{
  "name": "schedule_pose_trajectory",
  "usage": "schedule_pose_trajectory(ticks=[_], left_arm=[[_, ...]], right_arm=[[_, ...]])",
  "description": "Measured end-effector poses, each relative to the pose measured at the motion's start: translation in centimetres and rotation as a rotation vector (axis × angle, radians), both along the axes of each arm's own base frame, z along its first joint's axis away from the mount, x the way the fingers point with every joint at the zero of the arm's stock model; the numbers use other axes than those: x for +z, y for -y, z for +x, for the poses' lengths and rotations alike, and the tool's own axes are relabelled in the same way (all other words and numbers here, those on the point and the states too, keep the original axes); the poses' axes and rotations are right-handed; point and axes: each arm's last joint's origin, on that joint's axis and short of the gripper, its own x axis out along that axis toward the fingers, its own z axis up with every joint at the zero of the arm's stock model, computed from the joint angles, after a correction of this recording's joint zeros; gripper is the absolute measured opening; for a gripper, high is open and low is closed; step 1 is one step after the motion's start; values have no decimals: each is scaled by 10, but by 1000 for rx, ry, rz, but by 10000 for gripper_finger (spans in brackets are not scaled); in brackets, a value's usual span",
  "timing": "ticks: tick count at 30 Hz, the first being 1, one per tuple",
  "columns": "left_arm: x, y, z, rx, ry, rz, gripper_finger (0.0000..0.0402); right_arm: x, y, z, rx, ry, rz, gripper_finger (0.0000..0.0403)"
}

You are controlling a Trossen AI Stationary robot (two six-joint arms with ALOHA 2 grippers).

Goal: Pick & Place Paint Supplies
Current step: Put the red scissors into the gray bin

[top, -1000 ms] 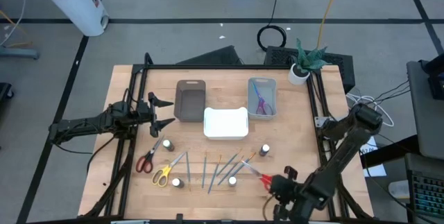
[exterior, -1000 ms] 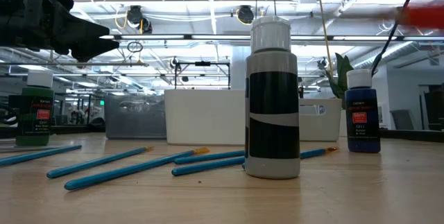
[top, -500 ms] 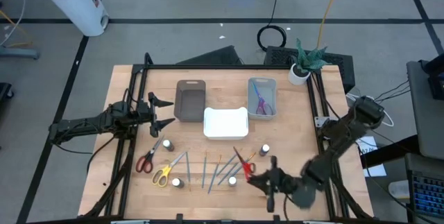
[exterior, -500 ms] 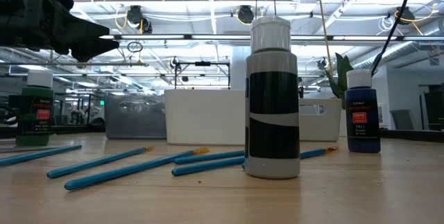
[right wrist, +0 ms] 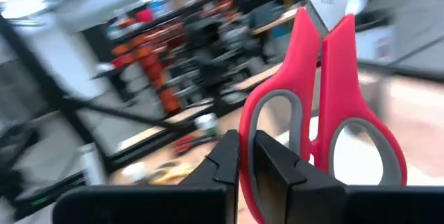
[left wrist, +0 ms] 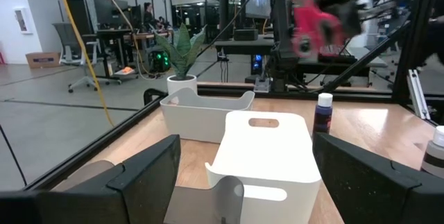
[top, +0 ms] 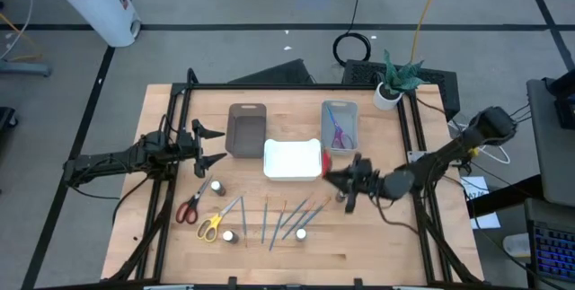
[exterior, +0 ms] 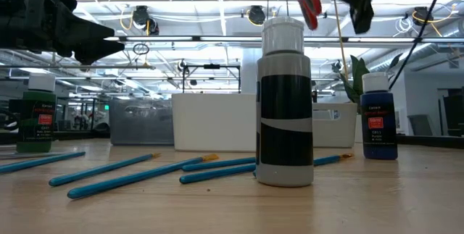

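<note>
My right gripper (top: 332, 180) is shut on red-handled scissors (right wrist: 322, 92), held in the air next to the white tray's (top: 292, 160) right end; they also show in the low view (exterior: 307, 1). On the table lie red scissors (top: 188, 208), yellow scissors (top: 208, 227), several blue brushes (top: 286, 220) and white-capped bottles (top: 218, 187) (top: 301, 233) (top: 342, 194). Purple scissors (top: 339, 130) lie in the grey tray (top: 325, 128). My left gripper (top: 216, 146) is open and empty at the table's left, beside the brown tray (top: 245, 131). My right gripper pinches the rim of one red handle loop (right wrist: 251, 132) between its two fingers (right wrist: 277, 165). The scissors are closed and their blades point away from the wrist. They are lifted clear of the table.
The brown, white and grey trays stand in a row across the table's far middle. A potted plant (top: 393, 82) stands at the far right corner. A black frame rail (top: 415, 137) runs along each side of the table.
My right gripper has gone from the table's near right part toward the far edge and the white tray, turning as it went. It carries the red scissors, which stay lifted clear of the table.
</note>
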Motion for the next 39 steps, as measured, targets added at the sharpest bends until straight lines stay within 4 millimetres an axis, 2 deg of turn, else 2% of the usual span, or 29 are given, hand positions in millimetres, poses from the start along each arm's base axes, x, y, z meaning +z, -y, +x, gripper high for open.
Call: schedule_pose_trajectory(ticks=[4,7,11,13,17,20,26,39], left_arm=[[0,0,0,0,0,0,333],[0,0,0,0,0,0,333],[0,0,0,0,0,0,333],[0,0,0,0,0,0,333],[0,0,0,0,0,0,333],[0,0,0,0,0,0,333],[0,0,0,0,0,0,333],[0,0,0,0,0,0,333]], right_arm=[[-2,26,-12,-188,-35,-66,13],[-3,48,-13,-311,-93,-100,13],[0,81,-5,-252,-115,-78,12],[-2,97,-2,-223,-184,-71,12],[-20,128,-8,-300,-396,-1,12],[-32,142,-16,-365,-519,34,12],[-47,150,-12,-314,-588,75,13],[-67,133,-1,-269,-641,152,13]])
